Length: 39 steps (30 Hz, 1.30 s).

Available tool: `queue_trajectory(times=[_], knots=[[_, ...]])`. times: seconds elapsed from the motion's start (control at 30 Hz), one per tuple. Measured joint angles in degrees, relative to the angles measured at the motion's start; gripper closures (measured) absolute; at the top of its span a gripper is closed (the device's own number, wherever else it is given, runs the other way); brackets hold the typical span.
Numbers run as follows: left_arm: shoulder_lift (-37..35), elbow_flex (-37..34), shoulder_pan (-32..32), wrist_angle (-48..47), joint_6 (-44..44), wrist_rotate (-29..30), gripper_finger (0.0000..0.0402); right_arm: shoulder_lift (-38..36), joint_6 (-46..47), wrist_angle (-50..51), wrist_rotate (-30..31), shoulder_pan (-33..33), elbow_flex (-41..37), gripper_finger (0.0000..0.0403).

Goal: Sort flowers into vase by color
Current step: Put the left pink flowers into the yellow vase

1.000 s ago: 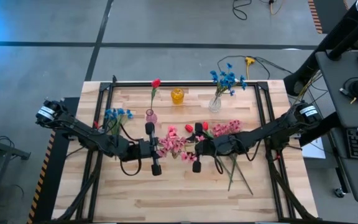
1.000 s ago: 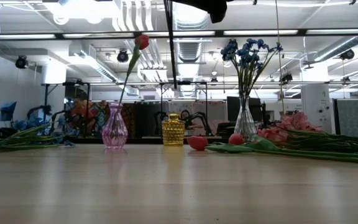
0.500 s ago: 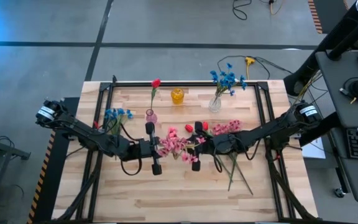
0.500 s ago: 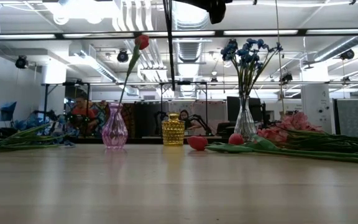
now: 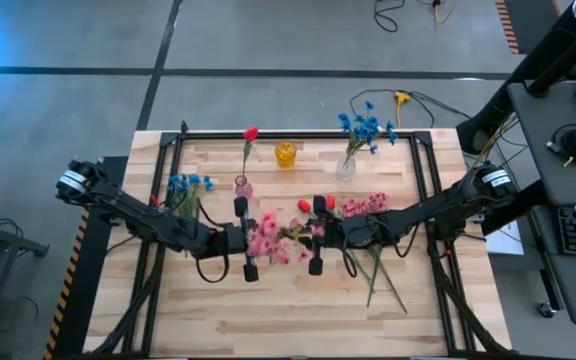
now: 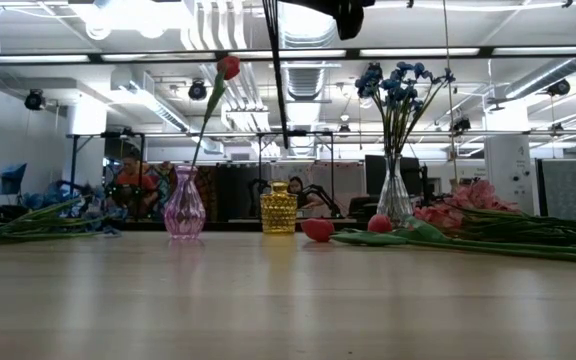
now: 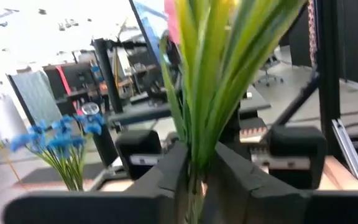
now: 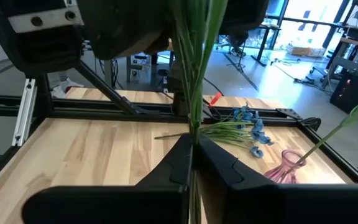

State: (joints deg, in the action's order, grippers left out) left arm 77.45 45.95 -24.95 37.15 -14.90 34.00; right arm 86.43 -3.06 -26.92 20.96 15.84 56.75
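A pink flower [image 5: 271, 241] is held high above mid-table between my two grippers, blooms up. Its thin stem [image 6: 279, 90] hangs down, with the lower end clear of the table. My left gripper [image 5: 254, 241] points toward the table's right. Its fingers stand slightly apart, one on each side of the leafy stem [image 7: 201, 124]. My right gripper [image 5: 306, 237] faces it and is shut on the stem. A red flower stands in the pink vase [image 5: 242, 186], and blue flowers stand in the clear vase [image 5: 346, 166]. The yellow vase [image 5: 285, 153] is between them. My left gripper has the green stem and leaves [image 7: 199, 163] between its two fingers, level from the table's left; whether the fingers [image 7: 174, 171] touch it I cannot tell. My right gripper pinches the stem [image 8: 193, 127] between its two fingers, level from the table's right, lying across it. The flower stands upright, lifted clear.
Loose blue flowers [image 5: 186, 186] lie at the table's left. Pink flowers [image 5: 366, 205] and red buds [image 5: 304, 205] lie right of centre, with stems [image 5: 380, 275] trailing toward the near edge. The near half of the wooden table [image 5: 288, 320] is bare but for those stems.
The pink blooms have swung a little toward the left arm and the table's near edge. Both arms have stayed about where they were.
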Motion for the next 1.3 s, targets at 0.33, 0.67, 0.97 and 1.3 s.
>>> queue_trajectory(times=[0.33,0.67,0.97,1.3], knots=[[-2.28,0.00,-0.48,-7.48,1.38,9.68,0.0206,-0.11,2.84,0.13,0.55,-1.76,0.00,0.0393],[-11.95,0.00,-2.25,-23.40,5.19,12.35,0.0175,-0.83,3.79,-1.48,3.63,-11.09,0.10,0.0393],[-20.22,0.00,-2.25,-37.87,9.82,18.60,0.0186,-0.83,6.86,-5.77,2.40,-22.09,1.09,0.0393],[-23.32,-0.02,-2.19,-41.92,9.71,26.14,0.0187,4.06,5.51,0.88,0.47,-28.87,11.01,0.0393]])
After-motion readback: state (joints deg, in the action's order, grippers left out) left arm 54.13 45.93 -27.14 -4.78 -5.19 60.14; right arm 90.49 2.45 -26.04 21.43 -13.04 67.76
